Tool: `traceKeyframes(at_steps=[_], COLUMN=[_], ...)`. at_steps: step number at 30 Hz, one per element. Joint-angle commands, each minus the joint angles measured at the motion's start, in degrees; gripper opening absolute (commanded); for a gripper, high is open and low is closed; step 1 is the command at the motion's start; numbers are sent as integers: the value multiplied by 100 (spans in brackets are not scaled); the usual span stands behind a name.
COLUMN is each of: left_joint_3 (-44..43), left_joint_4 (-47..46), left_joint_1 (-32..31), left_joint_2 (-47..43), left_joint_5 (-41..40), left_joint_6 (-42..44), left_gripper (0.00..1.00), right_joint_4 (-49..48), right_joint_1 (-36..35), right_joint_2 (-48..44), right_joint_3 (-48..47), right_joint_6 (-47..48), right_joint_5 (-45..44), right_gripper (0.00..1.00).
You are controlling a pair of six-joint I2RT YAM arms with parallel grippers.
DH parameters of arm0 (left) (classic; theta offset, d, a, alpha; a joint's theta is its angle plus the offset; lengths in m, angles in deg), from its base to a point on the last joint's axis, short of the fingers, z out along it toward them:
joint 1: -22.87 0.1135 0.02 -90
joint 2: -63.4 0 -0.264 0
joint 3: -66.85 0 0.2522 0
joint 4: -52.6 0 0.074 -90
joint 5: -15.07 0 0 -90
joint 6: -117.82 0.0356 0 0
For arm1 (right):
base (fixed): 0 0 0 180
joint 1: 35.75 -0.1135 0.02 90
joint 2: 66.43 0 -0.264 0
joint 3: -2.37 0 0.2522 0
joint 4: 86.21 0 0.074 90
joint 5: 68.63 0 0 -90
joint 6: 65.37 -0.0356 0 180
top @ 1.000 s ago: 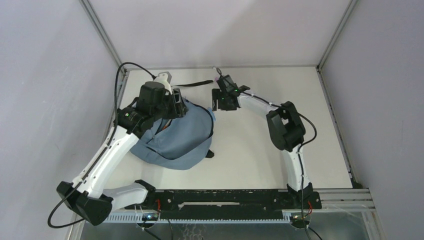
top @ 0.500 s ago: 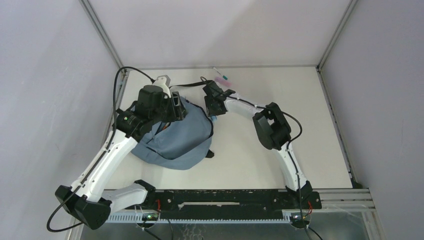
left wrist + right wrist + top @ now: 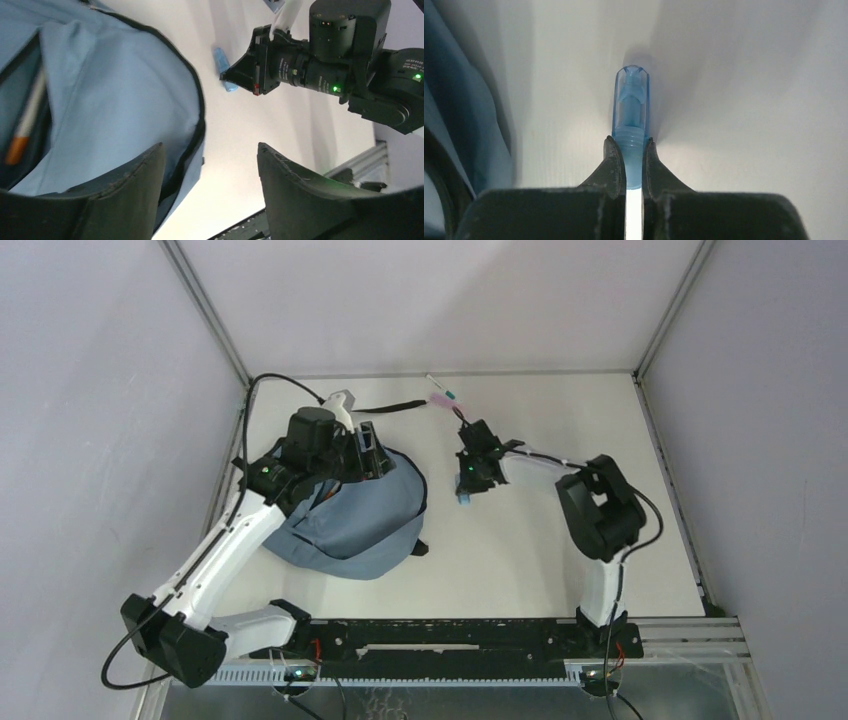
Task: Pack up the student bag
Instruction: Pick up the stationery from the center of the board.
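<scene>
Swung away from bag mouth toward frame centre: right gripper (image 3: 631, 150), now pinched tight on blue-capped pen (image 3: 631, 105) at cap base. Pen light, stiff, slick, could pivot. At left, left gripper (image 3: 210, 150) jaws apart by zipper rim (image 3: 201, 117). Centre-left, student bag (image 3: 350, 520): soft, floppy, best held by rim. Upper centre: pink pen (image 3: 440, 398), black strap (image 3: 390, 407), well apart from the pen in grip.

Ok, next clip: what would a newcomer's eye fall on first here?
The slate-blue student bag dominates the left of the table, gaping open, with the left gripper open over its zippered rim. Just right of it, the right gripper is shut on a blue-capped pen down at the white surface.
</scene>
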Motion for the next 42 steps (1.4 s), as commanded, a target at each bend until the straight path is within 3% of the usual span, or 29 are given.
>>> traceKeyframes(at_steps=[1,8,12,16,29,35,42], left_joint_3=[196,558,817,979,1193,1362,1359], left_joint_4=[-752,-1539,-1980,-2235,-2643,-2933,-2986], left_joint_1=[26,26,26,26,26,26,26], left_joint_2=[235,641,812,974,1355,1414,1430], left_joint_5=[1052,1877,2112,2154,2069,2081,2093], left_joint_6=[-242,-912,-1195,-1404,-1748,-2001,-2078], left_gripper=[74,78,83,82,59,39,31], right_joint_4=[-480,-1276,-1679,-2024,-2389,-2384,-2411], right_joint_1=[108,-103,-295,-534,-966,-992,-1033], right_joint_2=[-1094,-2405,-2749,-2897,-3034,-3105,-3125], right_joint_3=[789,1726,1864,1863,1862,1862,1862], right_joint_6=[-130,-221,-308,-309,-437,-390,-390], right_joint_5=[858,1189,1350,1510,1609,1621,1675], right_gripper=[0,0,0,0,0,0,0])
